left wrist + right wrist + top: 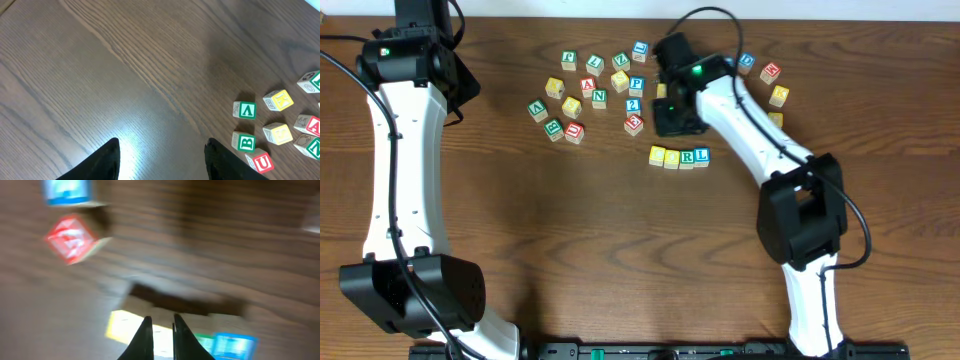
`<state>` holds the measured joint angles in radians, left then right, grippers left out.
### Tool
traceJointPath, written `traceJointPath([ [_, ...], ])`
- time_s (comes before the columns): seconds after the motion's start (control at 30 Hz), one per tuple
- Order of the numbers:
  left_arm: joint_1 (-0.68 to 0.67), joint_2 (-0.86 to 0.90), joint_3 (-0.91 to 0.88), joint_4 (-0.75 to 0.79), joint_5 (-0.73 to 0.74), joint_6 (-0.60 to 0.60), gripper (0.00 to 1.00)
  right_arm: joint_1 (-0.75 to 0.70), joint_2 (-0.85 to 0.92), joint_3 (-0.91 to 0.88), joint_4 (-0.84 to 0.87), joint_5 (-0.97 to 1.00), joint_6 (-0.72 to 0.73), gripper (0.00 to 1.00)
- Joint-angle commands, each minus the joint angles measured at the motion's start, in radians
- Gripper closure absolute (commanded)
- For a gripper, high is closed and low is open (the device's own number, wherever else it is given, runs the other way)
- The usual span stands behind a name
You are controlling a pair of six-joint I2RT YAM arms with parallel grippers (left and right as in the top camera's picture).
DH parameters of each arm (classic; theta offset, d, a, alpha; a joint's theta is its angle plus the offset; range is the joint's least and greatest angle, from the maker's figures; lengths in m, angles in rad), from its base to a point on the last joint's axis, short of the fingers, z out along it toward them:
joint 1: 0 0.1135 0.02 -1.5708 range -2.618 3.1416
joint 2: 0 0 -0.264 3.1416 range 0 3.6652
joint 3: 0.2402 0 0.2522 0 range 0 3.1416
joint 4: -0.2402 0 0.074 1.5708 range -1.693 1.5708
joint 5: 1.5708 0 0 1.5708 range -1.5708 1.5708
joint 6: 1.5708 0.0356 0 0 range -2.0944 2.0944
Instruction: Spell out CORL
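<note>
Overhead shows the four-block row (pixel 679 157) lined up right of tabletop (pixel 570 250) centre to read as CORL — right hand (pixel 160 325) nearly closed, empty above it; left hand (pixel 162 155) open, idle.

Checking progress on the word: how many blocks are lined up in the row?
4, side by side below the loose pile: yellow block, next block, R block, L block. None appear hidden there.

Overhead even, sharp; glare patch on table (pixel 135 135) in left wrist; right wrist motion-blurred.
</note>
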<state>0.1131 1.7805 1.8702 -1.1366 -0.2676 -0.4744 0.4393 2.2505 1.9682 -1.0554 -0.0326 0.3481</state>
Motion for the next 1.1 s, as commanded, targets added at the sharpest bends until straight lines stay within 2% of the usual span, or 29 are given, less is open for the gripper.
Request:
traceJointPath([
  [0.0, 0.000, 0.015, -0.015, 0.000, -0.003, -0.009, 0.47, -0.047, -0.021, -0.010, -0.007, 0.057, 0.030, 0.91],
  [0.43, 0.000, 0.015, -0.015, 0.000, -0.003, -0.009, 0.46, -0.078, -0.021, -0.200, 0.123, 0.055, 0.029, 0.92],
  [1.07, 0.000, 0.015, -0.015, 0.000, -0.003, -0.009, 0.46, -0.071, -0.021, -0.203, 0.118, 0.014, -0.014, 0.95],
])
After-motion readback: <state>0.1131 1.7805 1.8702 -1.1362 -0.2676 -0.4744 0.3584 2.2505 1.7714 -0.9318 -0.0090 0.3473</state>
